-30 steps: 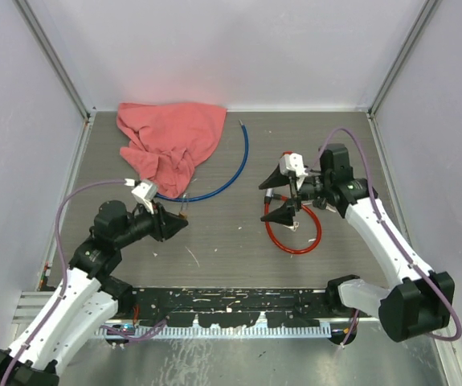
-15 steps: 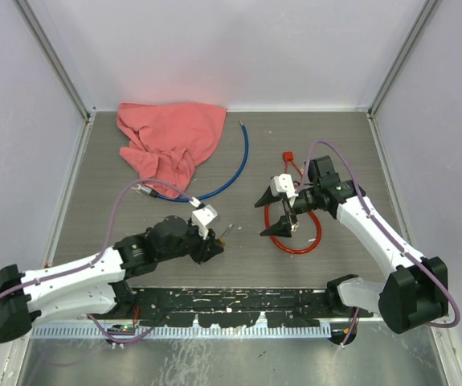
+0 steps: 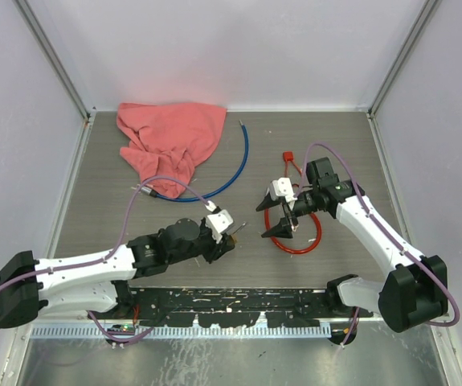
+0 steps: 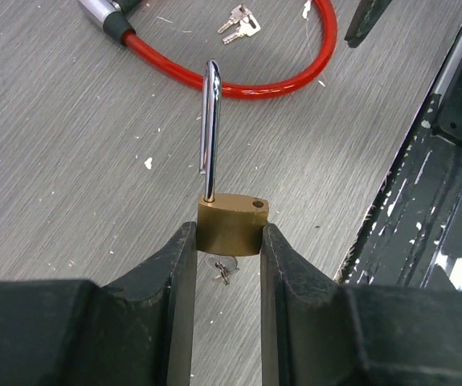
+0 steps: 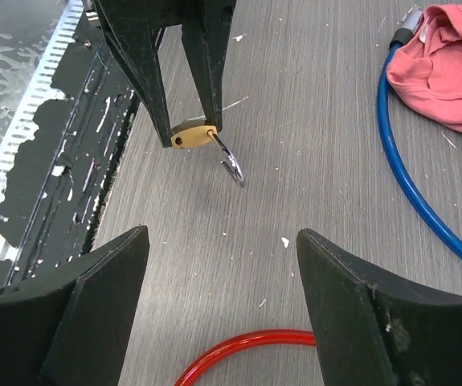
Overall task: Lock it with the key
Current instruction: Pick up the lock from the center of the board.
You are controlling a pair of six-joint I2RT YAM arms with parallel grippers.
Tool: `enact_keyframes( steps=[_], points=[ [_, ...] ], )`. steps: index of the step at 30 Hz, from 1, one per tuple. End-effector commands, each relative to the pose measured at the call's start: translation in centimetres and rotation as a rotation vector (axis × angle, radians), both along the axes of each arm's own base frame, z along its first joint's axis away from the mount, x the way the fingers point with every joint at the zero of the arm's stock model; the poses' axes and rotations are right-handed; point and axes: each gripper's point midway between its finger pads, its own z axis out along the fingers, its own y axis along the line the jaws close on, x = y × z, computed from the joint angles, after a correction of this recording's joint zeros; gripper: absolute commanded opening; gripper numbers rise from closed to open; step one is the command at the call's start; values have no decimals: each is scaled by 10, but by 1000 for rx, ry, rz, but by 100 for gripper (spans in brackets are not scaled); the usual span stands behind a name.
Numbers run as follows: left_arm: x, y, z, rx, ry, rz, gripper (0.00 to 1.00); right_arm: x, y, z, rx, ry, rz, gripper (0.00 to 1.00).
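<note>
Brass padlock body [image 4: 232, 223] is pinched in the narrowly parted left claw [image 4: 229, 232], above the grey table [image 4: 70, 161], its steel shackle [image 4: 210, 129] swung open. Right claw [image 5: 221, 241] gapes empty over the red cable loop [image 4: 295, 76]. Small silver keys [image 4: 239, 22] within that loop look light, thin and slippery: pinch the bow.

No legible text, label, brand mark or numeral in any view; the visible face of the brass padlock [image 4: 231, 227] carries none.
</note>
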Motion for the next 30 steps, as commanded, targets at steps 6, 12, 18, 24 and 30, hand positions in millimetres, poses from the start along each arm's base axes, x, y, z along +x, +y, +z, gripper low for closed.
enact_keyframes(
  steps=[6, 12, 18, 24, 30],
  points=[
    [-5, -30, 33, -70, -100, -121, 0, -2, 6, 9, 23, -70, 48, 76],
    [-7, -37, 29, -39, -92, -154, 0, -8, 14, -1, -5, -67, 82, 69],
    [-6, -38, 27, -32, -88, -145, 0, -11, 16, -11, -46, -71, 114, 57],
    [-5, -37, 27, -31, -89, -144, 0, -19, 19, -11, -39, -74, 152, 43],
    [-5, -37, 27, -36, -90, -141, 0, -20, 20, -11, -37, -78, 159, 34]
  ],
)
